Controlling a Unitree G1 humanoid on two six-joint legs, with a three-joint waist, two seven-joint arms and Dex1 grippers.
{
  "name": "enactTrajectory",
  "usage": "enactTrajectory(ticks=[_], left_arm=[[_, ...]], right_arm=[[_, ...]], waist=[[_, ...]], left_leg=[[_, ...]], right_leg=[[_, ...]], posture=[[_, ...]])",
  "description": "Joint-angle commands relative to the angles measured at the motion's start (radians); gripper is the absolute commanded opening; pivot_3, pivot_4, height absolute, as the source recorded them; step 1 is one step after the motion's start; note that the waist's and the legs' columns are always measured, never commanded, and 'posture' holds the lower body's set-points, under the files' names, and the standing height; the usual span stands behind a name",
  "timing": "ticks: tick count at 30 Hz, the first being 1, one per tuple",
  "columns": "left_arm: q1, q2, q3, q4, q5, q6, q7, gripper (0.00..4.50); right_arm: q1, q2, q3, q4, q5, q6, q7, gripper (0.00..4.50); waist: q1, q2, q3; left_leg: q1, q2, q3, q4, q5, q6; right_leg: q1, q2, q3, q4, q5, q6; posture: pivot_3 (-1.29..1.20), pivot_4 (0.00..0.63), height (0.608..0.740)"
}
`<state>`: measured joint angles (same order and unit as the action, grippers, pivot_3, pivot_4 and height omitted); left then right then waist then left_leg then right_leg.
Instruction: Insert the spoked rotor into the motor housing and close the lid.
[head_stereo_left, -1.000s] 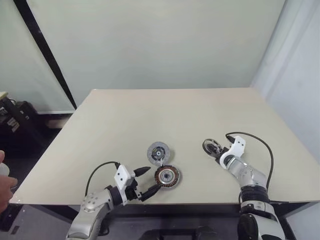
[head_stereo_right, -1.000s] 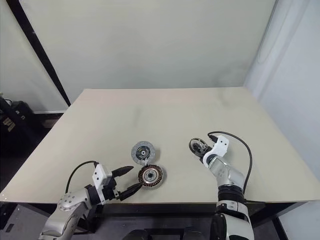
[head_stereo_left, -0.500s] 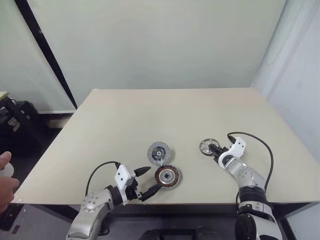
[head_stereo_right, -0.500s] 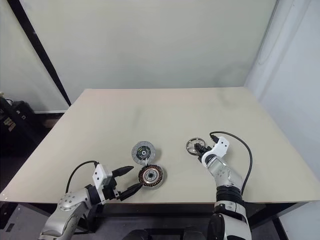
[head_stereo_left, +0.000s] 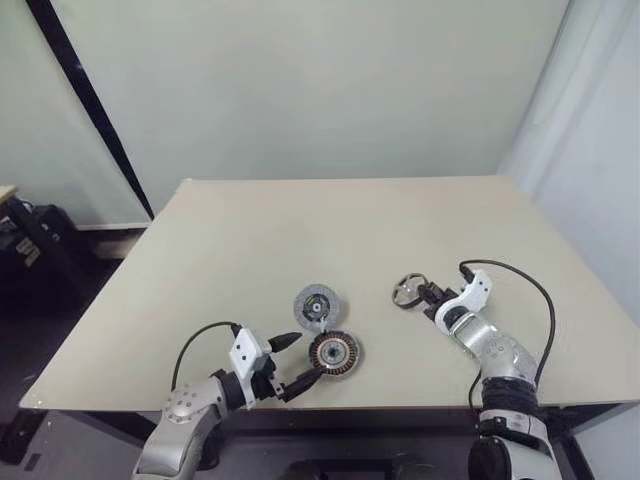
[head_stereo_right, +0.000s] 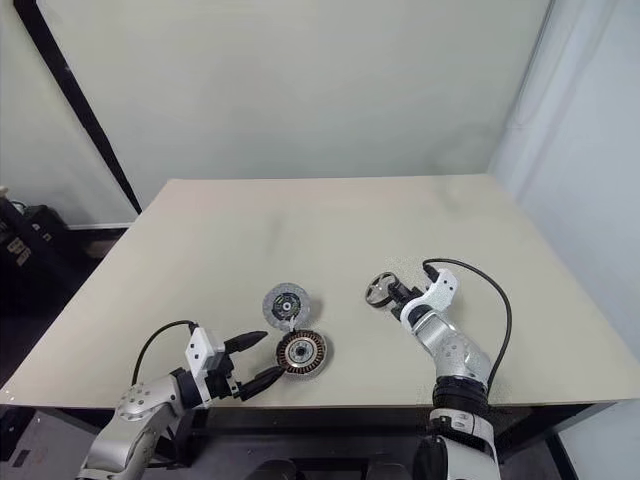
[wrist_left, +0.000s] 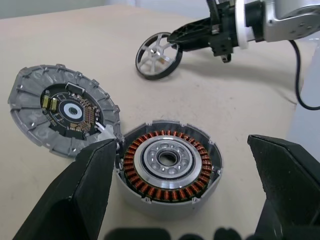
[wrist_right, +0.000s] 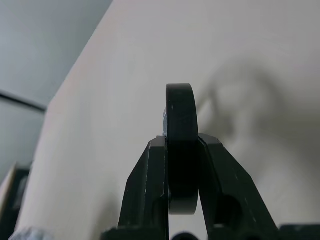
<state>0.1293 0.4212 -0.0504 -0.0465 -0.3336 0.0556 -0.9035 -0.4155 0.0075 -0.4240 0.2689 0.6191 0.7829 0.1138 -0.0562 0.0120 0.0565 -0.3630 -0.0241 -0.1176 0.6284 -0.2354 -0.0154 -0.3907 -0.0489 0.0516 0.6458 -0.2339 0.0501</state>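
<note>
Right now: right gripper (head_stereo_left: 424, 296) clamped on spoked rotor (head_stereo_left: 407, 290), lifted off table (head_stereo_left: 250, 240), well right of motor housing (head_stereo_left: 334, 352). Left gripper (head_stereo_left: 295, 360) wide open, empty, flanking housing. Lid (head_stereo_left: 317, 306) touching housing's far-left edge.

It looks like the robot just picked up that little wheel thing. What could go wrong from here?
The right gripper pinches the spoked rotor by its thin rim alone, on edge, so it might slip or twist in the grip on the way over.

The lid leans against the motor housing, so a low approach could perhaps knock it.

The left gripper stands open around the housing without clamping it; a push from the rotor might slide the housing on the table.
</note>
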Motion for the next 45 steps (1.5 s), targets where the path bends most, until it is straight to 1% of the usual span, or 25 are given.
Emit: enactTrajectory(ticks=[1, 6, 10, 13, 17, 24, 35, 44, 45], left_arm=[[-0.002, 0.02, 0.046, -0.008, -0.021, -0.021, -0.002, 4.5], [0.007, 0.027, 0.084, 0.005, -0.036, -0.015, -0.001, 4.5], [0.026, 0.031, 0.115, 0.032, -0.054, -0.025, -0.015, 4.5], [0.042, 0.032, 0.119, 0.031, -0.051, -0.033, -0.018, 4.5], [0.05, 0.019, 0.127, 0.026, -0.061, -0.037, -0.018, 4.5], [0.056, 0.014, 0.117, 0.012, -0.054, -0.037, -0.014, 4.5], [0.064, 0.012, 0.105, -0.006, -0.047, -0.033, -0.012, 4.5], [0.064, 0.008, 0.096, -0.013, -0.042, -0.034, -0.007, 4.5], [0.064, 0.008, 0.095, -0.014, -0.042, -0.034, -0.006, 4.5]], right_arm=[[0.016, 0.013, 0.046, -0.19, 0.142, 0.182, 0.034, 0.45], [0.069, 0.057, 0.067, -0.353, 0.306, 0.406, 0.0, 0.45], [0.1, 0.113, 0.078, -0.421, 0.391, 0.502, -0.042, 0.45], [0.121, 0.135, 0.1, -0.454, 0.427, 0.551, -0.059, 0.45], [0.165, 0.159, 0.155, -0.492, 0.433, 0.596, -0.079, 0.45], [0.217, 0.142, 0.24, -0.463, 0.382, 0.557, -0.078, 0.45], [0.241, 0.151, 0.296, -0.406, 0.359, 0.445, -0.102, 0.45], [0.24, 0.117, 0.351, -0.388, 0.334, 0.393, -0.107, 0.45], [0.241, 0.11, 0.355, -0.391, 0.334, 0.392, -0.104, 0.8]], waist=[[0.0, 0.001, 0.0], [0.002, 0.001, 0.0], [0.002, 0.001, 0.0], [0.003, 0.001, 0.0], [0.006, 0.001, 0.0], [0.005, 0.001, 0.0], [0.005, 0.001, 0.0], [0.005, 0.001, 0.0], [0.005, 0.001, 0.0]], left_leg=[[0.0, 0.0, 0.0, -0.001, 0.0, 0.0], [-0.001, 0.0, 0.0, 0.0, 0.0, 0.0], [-0.001, 0.0, -0.001, 0.0, 0.0, 0.0], [-0.001, 0.0, -0.001, 0.0, 0.0, 0.0], [-0.002, 0.0, -0.001, 0.0, 0.0, -0.001], [-0.003, 0.001, -0.001, 0.0, -0.001, -0.001], [-0.005, 0.001, -0.001, 0.0, -0.001, -0.001], [-0.009, 0.001, -0.001, 0.0, 0.0, -0.001], [-0.009, 0.001, -0.001, 0.0, 0.0, -0.001]], right_leg=[[0.0, 0.0, 0.0, 0.0, 0.0, 0.0], [0.0, 0.0, 0.0, 0.0, 0.0, 0.0], [0.0, 0.0, -0.001, -0.001, 0.0, 0.0], [-0.001, -0.001, -0.001, -0.001, 0.0, 0.0], [-0.002, -0.001, -0.002, -0.003, 0.0, 0.0], [-0.003, -0.001, -0.002, -0.003, 0.0, 0.0], [-0.005, -0.001, -0.003, -0.004, 0.0, 0.0], [-0.009, -0.001, -0.003, -0.004, 0.0, 0.0], [-0.01, -0.001, -0.003, -0.004, 0.0, 0.0]], posture=[[0.0, 0.0, 0.74], [0.0, 0.0, 0.74], [0.0, 0.0, 0.74], [0.0, 0.0, 0.74], [0.0, 0.0, 0.74], [0.0, 0.0, 0.74], [0.0, 0.0, 0.74], [0.0, 0.0, 0.74], [0.0, 0.0, 0.74]])
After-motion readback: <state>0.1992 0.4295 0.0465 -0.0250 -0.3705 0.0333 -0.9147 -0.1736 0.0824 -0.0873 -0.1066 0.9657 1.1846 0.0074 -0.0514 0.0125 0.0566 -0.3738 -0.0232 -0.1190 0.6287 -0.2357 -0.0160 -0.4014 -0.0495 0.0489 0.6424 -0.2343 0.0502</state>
